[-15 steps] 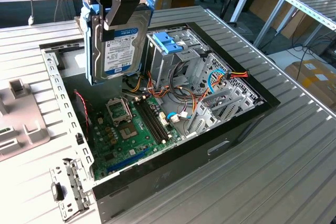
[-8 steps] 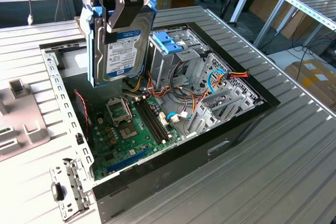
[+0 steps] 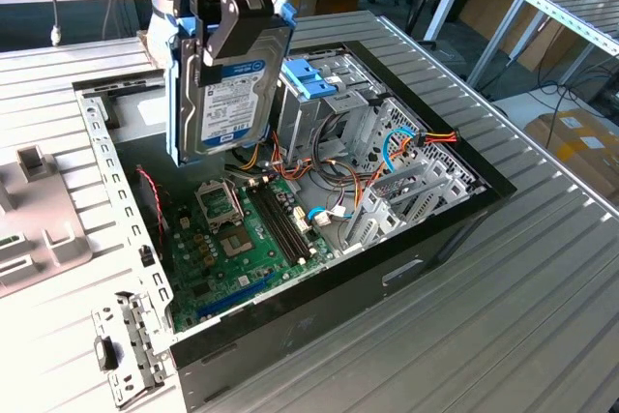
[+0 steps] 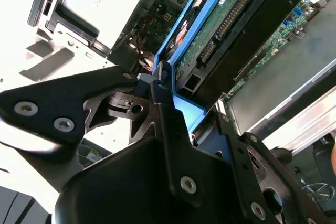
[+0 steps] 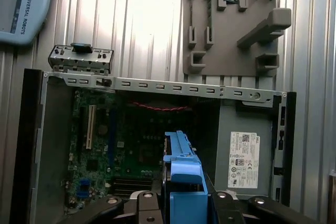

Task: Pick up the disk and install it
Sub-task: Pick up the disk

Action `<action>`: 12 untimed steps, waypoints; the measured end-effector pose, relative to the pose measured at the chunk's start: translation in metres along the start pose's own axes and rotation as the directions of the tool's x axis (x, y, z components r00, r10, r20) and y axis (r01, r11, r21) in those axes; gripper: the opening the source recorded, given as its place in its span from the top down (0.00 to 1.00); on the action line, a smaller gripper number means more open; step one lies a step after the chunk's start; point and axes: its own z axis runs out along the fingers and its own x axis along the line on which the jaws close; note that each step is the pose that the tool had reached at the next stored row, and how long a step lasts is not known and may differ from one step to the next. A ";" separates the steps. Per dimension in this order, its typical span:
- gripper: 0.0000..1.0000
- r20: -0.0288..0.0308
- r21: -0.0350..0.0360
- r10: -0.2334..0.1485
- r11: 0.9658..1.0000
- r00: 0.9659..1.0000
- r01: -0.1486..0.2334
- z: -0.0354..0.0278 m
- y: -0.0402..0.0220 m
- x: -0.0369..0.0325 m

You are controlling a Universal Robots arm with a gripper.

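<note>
While the jaws clamp the top of the disk (image 3: 232,94), it hangs upright with its long axis vertical above the motherboard (image 3: 227,239) of the open computer case (image 3: 435,239), the drive cage (image 3: 334,103) just beside it toward the exterior view's right.

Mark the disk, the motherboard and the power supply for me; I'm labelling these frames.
disk (image 3: 230,103), exterior view, on its white label.
motherboard (image 3: 203,253), exterior view, on the bare green board.
power supply (image 5: 244,119), first wrist view, on the grey casing above its label.
</note>
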 end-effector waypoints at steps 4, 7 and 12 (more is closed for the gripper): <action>0.63 0.000 0.000 0.000 1.000 1.000 0.000 -0.0001 -0.0008 0.0043; 0.63 0.000 0.000 0.000 1.000 1.000 0.000 -0.0002 -0.0014 0.0080; 0.63 0.000 0.000 0.000 1.000 1.000 0.000 -0.0006 -0.0024 0.0147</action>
